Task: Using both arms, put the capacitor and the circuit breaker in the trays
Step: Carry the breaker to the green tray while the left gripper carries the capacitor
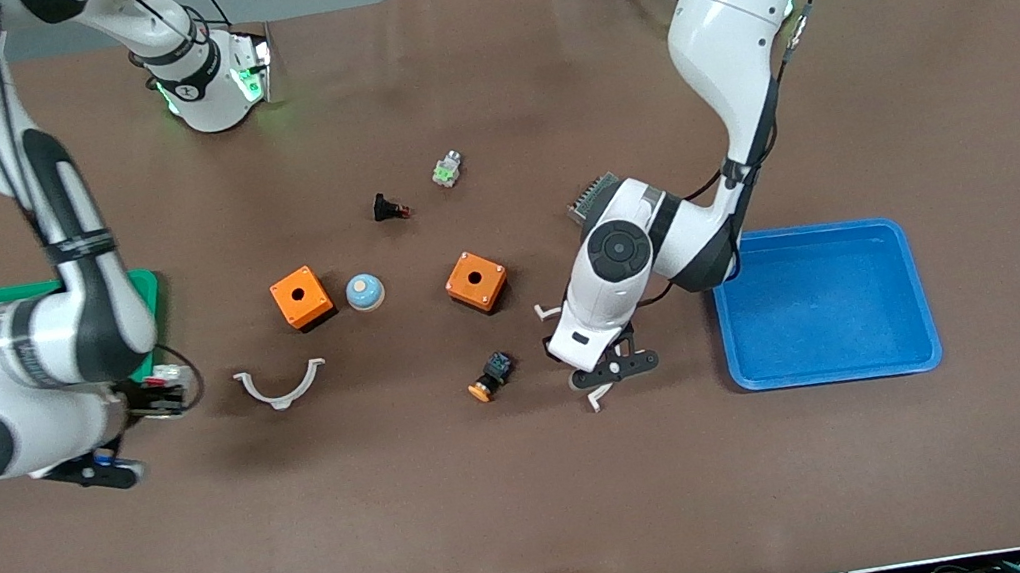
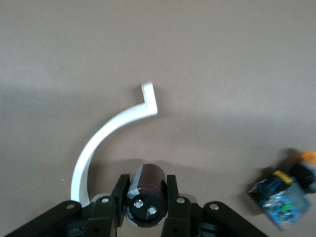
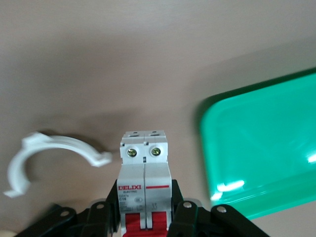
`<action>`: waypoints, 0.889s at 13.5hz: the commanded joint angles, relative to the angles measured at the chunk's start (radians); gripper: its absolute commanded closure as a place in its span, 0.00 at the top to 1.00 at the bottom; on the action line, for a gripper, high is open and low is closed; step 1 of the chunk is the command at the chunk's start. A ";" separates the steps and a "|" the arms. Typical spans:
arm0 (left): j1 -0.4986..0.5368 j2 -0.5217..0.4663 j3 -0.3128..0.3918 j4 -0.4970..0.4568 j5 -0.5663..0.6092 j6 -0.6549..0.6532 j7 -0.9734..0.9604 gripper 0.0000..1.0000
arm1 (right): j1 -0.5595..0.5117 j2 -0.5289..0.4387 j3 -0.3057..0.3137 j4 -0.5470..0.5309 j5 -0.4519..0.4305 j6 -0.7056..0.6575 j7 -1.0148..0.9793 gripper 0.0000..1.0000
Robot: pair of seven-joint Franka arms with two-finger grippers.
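My left gripper [image 1: 615, 368] is shut on the capacitor [image 2: 145, 195], a dark stubby cylinder with two metal pins. It holds it just over the table above a white curved clip [image 2: 101, 143], between the black-blue part with an orange cap [image 1: 491, 376] and the blue tray [image 1: 826, 300]. My right gripper [image 1: 150, 396] is shut on the circuit breaker [image 3: 144, 182], a white block with red toggles. The breaker also shows in the front view [image 1: 164, 378], beside the green tray [image 1: 151, 284], which the right arm partly hides.
Two orange boxes [image 1: 302, 298] [image 1: 476, 281], a blue-white dome [image 1: 364, 292], a black button with a red tip [image 1: 390, 208] and a white-green part [image 1: 447, 169] lie mid-table. Another white curved clip [image 1: 280, 386] lies near the right gripper. A metal mesh box [image 1: 592, 193] is partly under the left arm.
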 commanded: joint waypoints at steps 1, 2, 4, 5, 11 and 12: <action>0.068 -0.144 0.011 -0.016 0.021 -0.126 -0.010 0.00 | -0.118 -0.088 0.016 -0.087 -0.016 -0.010 -0.247 0.03; 0.111 -0.191 0.009 -0.025 0.022 -0.174 0.013 0.01 | -0.164 -0.111 0.016 -0.107 -0.028 -0.008 -0.325 0.03; 0.183 -0.262 0.006 -0.062 0.021 -0.240 0.088 0.01 | -0.227 -0.132 0.016 -0.141 -0.055 0.002 -0.446 0.06; 0.213 -0.290 0.008 -0.098 0.021 -0.252 0.118 0.01 | -0.259 -0.142 0.016 -0.162 -0.066 0.022 -0.490 0.07; 0.439 -0.389 0.009 -0.423 0.022 -0.150 0.329 0.02 | -0.428 -0.252 0.018 -0.514 -0.071 0.440 -0.686 0.07; 0.462 -0.388 0.009 -0.473 0.022 -0.084 0.337 0.02 | -0.439 -0.252 0.019 -0.570 -0.071 0.534 -0.697 0.07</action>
